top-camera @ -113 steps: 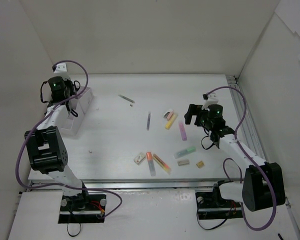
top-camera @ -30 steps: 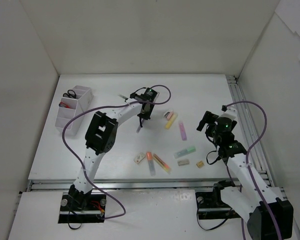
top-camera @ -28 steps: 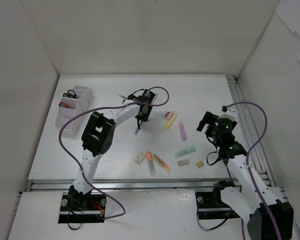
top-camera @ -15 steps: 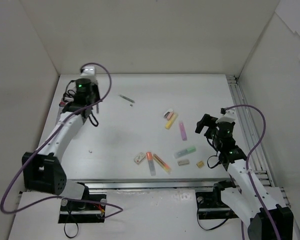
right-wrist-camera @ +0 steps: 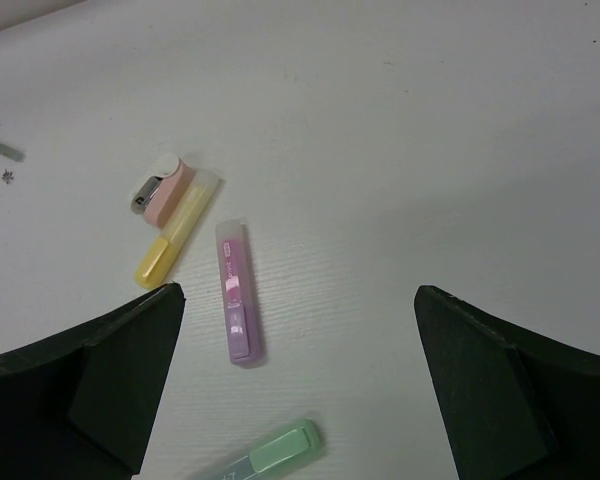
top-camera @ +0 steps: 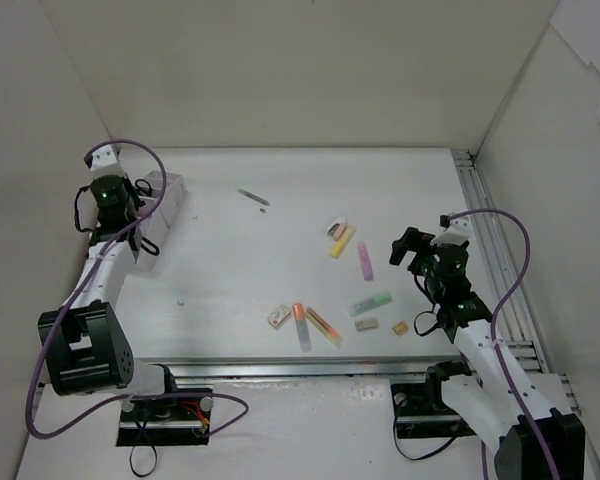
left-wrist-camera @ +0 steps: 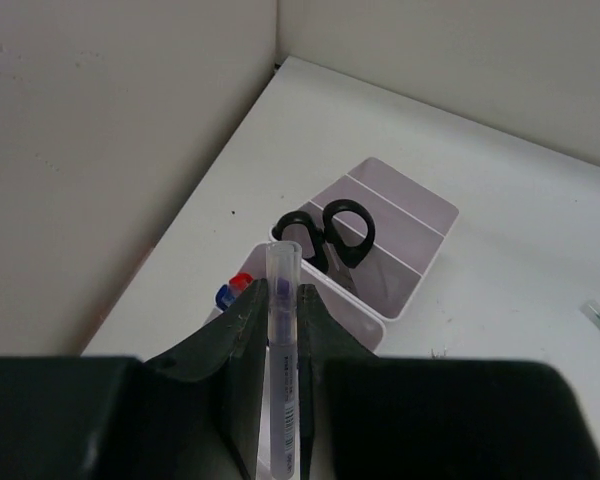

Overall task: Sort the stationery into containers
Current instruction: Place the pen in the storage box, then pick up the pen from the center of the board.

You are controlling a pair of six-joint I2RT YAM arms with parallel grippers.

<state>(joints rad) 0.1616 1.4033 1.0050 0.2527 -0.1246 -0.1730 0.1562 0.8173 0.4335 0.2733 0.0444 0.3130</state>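
Observation:
In the left wrist view my left gripper (left-wrist-camera: pixel 280 300) is shut on a thin clear-capped pen (left-wrist-camera: pixel 282 330) with a purple core, held just above the near end of the white organiser (left-wrist-camera: pixel 420 205). Black-handled scissors (left-wrist-camera: pixel 328 236) lie in its middle compartment, and red and blue pen caps (left-wrist-camera: pixel 232 289) show in the nearest one. From above, the left gripper (top-camera: pixel 143 232) covers most of the organiser (top-camera: pixel 170 190). My right gripper (right-wrist-camera: pixel 298 292) stands open above the table, with a purple highlighter (right-wrist-camera: pixel 237 305) below and left of it.
Loose items lie mid-table: a thin pen (top-camera: pixel 252 197), a yellow highlighter (top-camera: pixel 342 241) beside a pink piece (top-camera: pixel 336 228), a green highlighter (top-camera: pixel 370 302), orange highlighters (top-camera: pixel 300 322), and small erasers (top-camera: pixel 278 317) (top-camera: pixel 400 328). White walls enclose the table.
The left arm has swung from the middle of the table to the far left, carrying the pen over the organiser. The right arm has barely shifted.

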